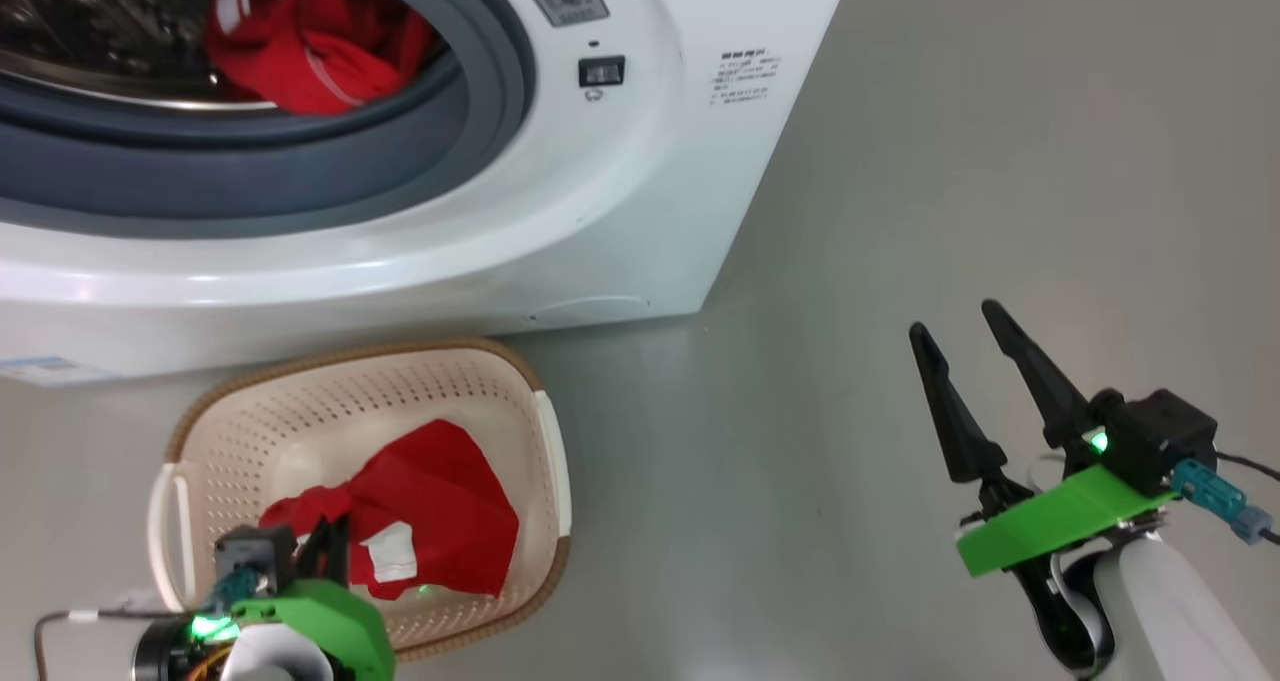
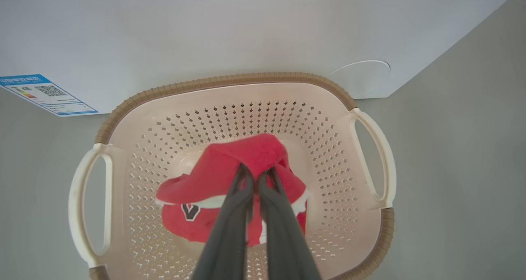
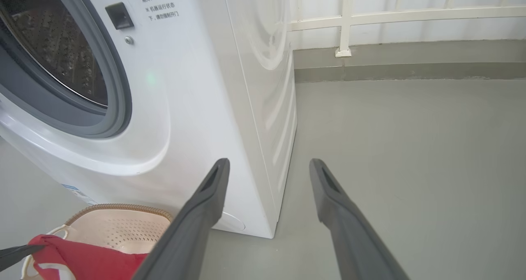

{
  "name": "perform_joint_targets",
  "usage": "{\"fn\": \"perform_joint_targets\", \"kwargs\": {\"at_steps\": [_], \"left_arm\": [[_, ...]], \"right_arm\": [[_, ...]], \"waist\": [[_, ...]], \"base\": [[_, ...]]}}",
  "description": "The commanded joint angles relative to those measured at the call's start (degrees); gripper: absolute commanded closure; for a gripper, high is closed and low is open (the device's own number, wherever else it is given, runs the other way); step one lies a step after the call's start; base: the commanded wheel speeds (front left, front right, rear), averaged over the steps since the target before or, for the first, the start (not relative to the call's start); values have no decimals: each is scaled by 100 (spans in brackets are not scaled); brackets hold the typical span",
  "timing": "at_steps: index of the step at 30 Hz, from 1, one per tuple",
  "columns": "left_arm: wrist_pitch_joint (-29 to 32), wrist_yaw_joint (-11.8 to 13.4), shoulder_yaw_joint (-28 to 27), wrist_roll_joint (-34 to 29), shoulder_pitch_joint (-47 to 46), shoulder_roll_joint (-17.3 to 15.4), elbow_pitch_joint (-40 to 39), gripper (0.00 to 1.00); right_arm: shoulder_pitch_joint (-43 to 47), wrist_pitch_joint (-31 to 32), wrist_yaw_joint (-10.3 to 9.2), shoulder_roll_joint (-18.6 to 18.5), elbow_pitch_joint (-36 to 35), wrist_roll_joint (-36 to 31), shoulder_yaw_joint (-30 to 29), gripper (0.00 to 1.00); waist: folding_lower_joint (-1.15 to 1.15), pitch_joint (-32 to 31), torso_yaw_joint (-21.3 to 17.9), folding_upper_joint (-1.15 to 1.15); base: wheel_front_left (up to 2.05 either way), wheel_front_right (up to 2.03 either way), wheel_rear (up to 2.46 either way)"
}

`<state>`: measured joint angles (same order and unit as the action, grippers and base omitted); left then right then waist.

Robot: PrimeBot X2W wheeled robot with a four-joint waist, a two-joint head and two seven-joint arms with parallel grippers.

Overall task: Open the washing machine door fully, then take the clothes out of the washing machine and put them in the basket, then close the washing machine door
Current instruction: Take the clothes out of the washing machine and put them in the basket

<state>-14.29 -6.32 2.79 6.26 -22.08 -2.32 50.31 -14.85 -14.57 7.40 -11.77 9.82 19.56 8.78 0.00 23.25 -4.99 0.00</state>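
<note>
The left gripper (image 2: 257, 171), pinched shut on a red garment (image 2: 222, 173), held it in the basket (image 2: 230, 80) just in front of the washer (image 1: 620, 211). More red clothes (image 1: 310, 41) lay inside the washer. The right gripper (image 1: 952, 319) stood wide open and empty, off the washer's right corner.

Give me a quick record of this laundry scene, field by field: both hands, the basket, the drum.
left hand: shut on a red garment in the basket
right hand: open, empty, over the floor beside the washing machine
basket: on the floor before the machine, holding that garment
drum: more red clothes inside
</note>
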Motion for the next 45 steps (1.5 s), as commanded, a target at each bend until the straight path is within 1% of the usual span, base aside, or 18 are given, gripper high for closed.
{"fn": "perform_joint_targets", "kwargs": {"at_steps": [1,6,12,27,38,39,40,41,42,44,45], "left_arm": [[-71,-35,-125,-34,-167,-130,122,100],[-71,-57,-161,20,-572,-146,732,100],[-71,-85,-102,37,-933,-223,1196,100],[-71,-114,149,195,-1736,-439,1906,100],[50,-116,523,619,-2110,-561,2276,100],[42,-116,574,691,-2134,-577,2294,78],[35,-116,592,735,-2142,-578,2300,65],[30,-116,613,773,-2145,-581,2306,56],[26,-116,636,814,-2144,-578,2311,52],[8,-116,672,903,-2143,-579,2318,13],[2,-116,701,938,-2141,-576,2320,8]], "right_arm": [[-61,-43,9,5,-150,-93,158,0],[-185,-43,9,66,-180,-106,236,0],[-296,-43,9,130,-207,-119,315,0],[-623,-43,9,264,-280,-163,359,0],[-800,-43,9,277,-312,-175,382,0],[-808,-43,9,278,-309,-178,376,0],[-809,-43,9,278,-306,-179,371,0],[-808,-43,9,278,-302,-181,365,0],[-807,-43,9,278,-299,-181,361,0],[-805,-43,9,277,-295,-183,355,0],[-803,-43,9,274,-295,-184,354,0]], "waist": [[0,201,-78,0],[0,439,-179,0],[0,668,-270,0],[0,1317,-354,0],[0,1573,-414,0],[0,1575,-421,0],[0,1569,-421,0],[0,1560,-419,0],[0,1551,-416,0],[0,1532,-407,0],[0,1523,-400,0]], "base": [[0,0,0],[0,0,0],[0,0,0],[0,0,0],[0,0,0],[0,0,0],[0,0,0],[0,0,0],[0,0,0],[0,0,0],[0,0,0]]}}
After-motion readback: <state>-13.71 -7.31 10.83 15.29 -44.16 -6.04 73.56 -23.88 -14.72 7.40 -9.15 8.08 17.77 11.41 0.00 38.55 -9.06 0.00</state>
